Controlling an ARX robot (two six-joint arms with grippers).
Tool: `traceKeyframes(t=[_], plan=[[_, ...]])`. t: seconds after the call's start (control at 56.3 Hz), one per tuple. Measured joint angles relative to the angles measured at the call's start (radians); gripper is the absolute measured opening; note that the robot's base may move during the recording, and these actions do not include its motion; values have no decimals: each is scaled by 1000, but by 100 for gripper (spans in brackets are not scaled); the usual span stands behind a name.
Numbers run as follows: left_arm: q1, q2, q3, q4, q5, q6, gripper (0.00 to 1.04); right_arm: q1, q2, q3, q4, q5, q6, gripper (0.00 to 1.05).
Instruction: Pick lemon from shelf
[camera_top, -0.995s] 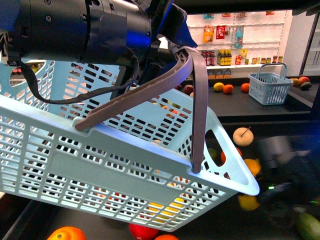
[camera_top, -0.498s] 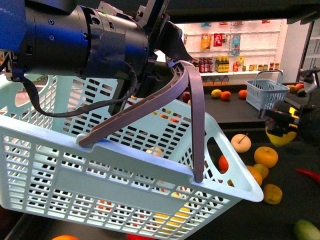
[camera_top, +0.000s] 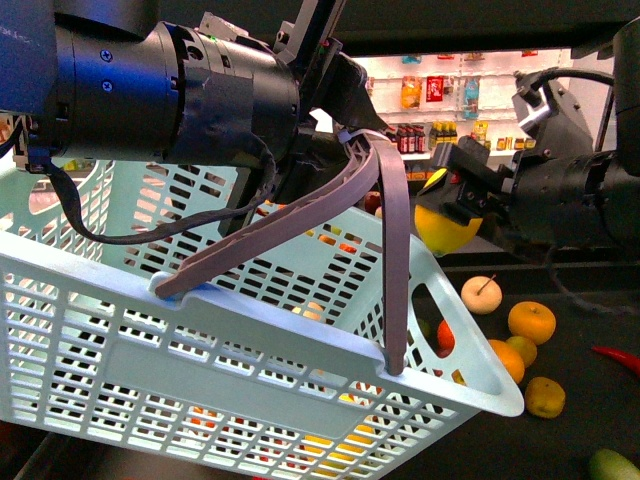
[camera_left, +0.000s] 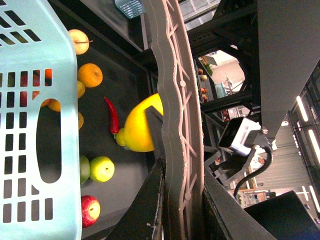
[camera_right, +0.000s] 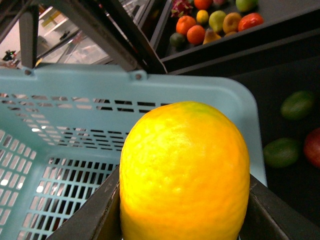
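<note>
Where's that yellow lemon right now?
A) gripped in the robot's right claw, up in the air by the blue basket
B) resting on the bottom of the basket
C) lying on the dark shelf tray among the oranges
A: the right claw is shut on the lemon, holding it up in the air near the basket rim.

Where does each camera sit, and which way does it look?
Front view: on the robot's body, facing the shelf; shows the left gripper holding the basket handle and the right gripper gripping the lemon.
Left wrist view: on the left wrist, looking along the basket handle toward the shelf's fruit; its fingers show.
Right wrist view: on the right wrist, looking past the lemon into the blue basket; its fingers show.
Shared: all three show the lemon.
</note>
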Motion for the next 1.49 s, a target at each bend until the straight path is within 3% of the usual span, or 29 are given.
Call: traceKeyframes(t=[0.302,0.658,0.907,1.138,1.262,1.351,1.493], plan=[[0,0,0,0,-2,0,13,67,61,0,6,-6,17,51],[0,0,0,0,3,-4,13,64,71,-5,30,4,52,104],[0,0,0,0,-5,0,13,-19,-174,-138,94,203,-219,102],[0,0,0,0,1,-1,13,-60,-496,-425,178,245,-500,102],[0,0,0,0,0,-2,13,-69,-704,-607,113,265,-578,102],[0,0,0,0,0,-1,13,-84,-901,-723,-10,306,-546,91],[0,0,0,0,-4,0,13,-172,-1282,-901,-252,237,-506,65]])
